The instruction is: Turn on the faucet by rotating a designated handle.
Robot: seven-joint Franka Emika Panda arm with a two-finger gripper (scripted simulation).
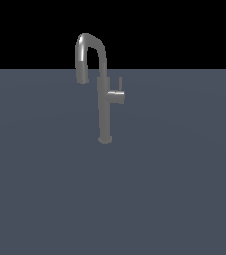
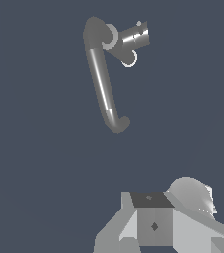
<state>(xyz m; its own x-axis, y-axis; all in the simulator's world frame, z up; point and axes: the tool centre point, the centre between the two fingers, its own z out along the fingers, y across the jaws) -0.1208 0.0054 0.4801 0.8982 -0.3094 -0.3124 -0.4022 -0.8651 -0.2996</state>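
The gripper [image 2: 155,225], pale grey and blocky, was seen nearest the wrist camera; its finger spread could not be told. The faucet [image 1: 104,107], smooth brushed metal with a hooked spout, stood untouched mid-floor. The stubby cylindrical handle [image 1: 117,95] projected at three o'clock; rotation was judged wholly outstanding.

Both renders are dim, flat and sharp, without blur or edge distortion. Bright streaks of glare run along the faucet [image 1: 103,94] spout; the floor [image 1: 45,189] shows no cast shadows.
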